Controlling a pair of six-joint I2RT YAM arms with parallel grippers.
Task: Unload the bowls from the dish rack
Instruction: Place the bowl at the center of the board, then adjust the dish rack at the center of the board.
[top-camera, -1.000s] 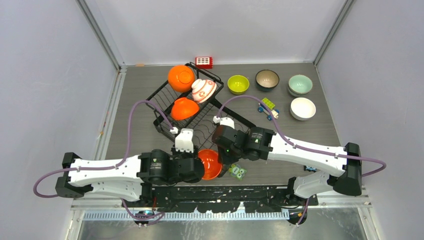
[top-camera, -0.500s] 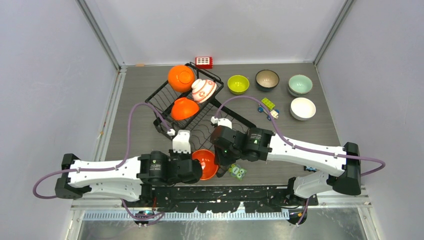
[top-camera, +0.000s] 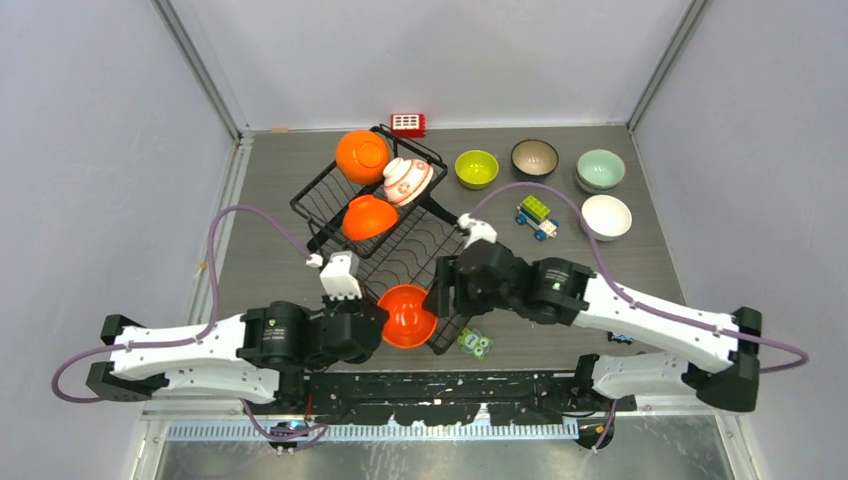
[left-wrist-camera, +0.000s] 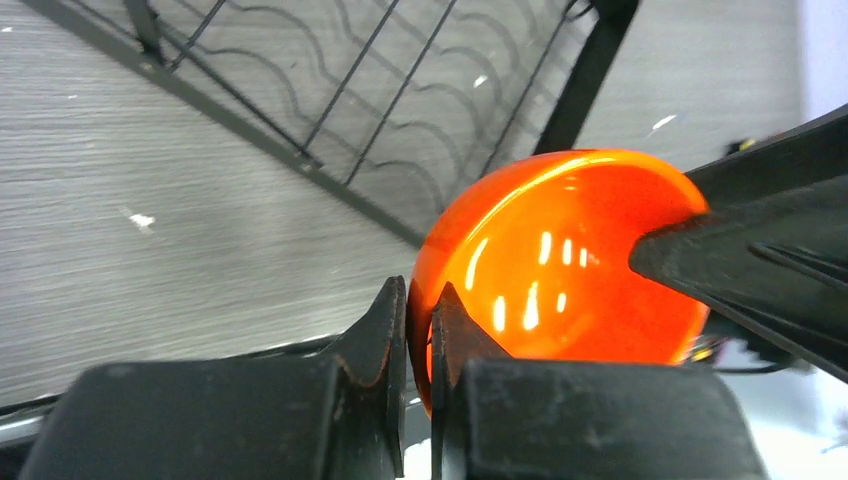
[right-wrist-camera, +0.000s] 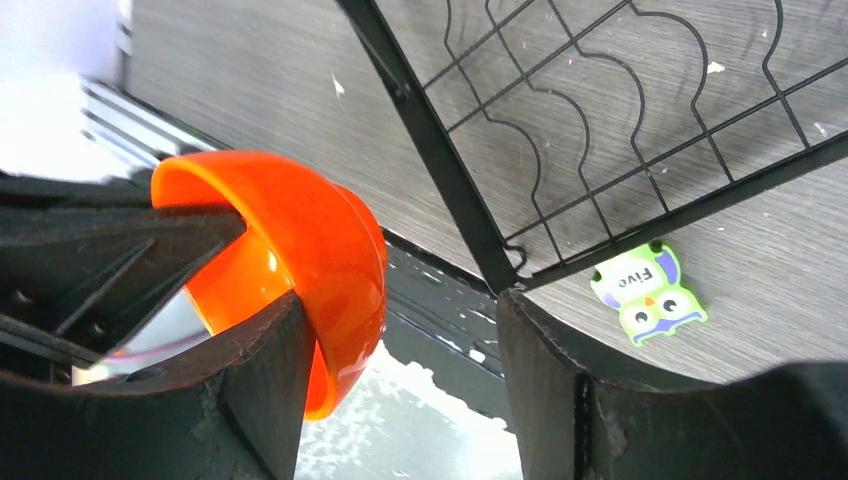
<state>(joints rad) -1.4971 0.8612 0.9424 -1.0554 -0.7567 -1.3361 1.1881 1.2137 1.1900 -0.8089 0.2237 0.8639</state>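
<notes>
Transfer of the orange bowl (top-camera: 407, 315) from the dish rack (top-camera: 405, 250) out to the table (top-camera: 260, 200) looks to be the step in hand. The bowl hangs at the lower centre of the overhead view, just off the rack's near corner and close to the table's front edge. The left end effector (left-wrist-camera: 418, 300) is pinched almost shut on the bowl's rim, one finger inside and one outside, so the whole load rides on a thin edge grip of glossy ware. The right end effector (right-wrist-camera: 400, 305) stands wide with part of the bowl's wall in its gap, unclamped; whether a finger touches the glaze I cannot tell. The right arm should back away toward the right of the frame before the left arm moves, so that no finger clips the bowl or the rack's black frame bar. The left arm should then carry slowly, since a slick bowl may swivel in a rim pinch. It should set the bowl down flat on bare table, clear of the owl toy (top-camera: 475, 343), and open only once the base rests. An upturned orange bowl (top-camera: 362, 157), a floral bowl (top-camera: 407, 181) and a tilted orange bowl (top-camera: 369, 217) remain in the rack at upper centre.
</notes>
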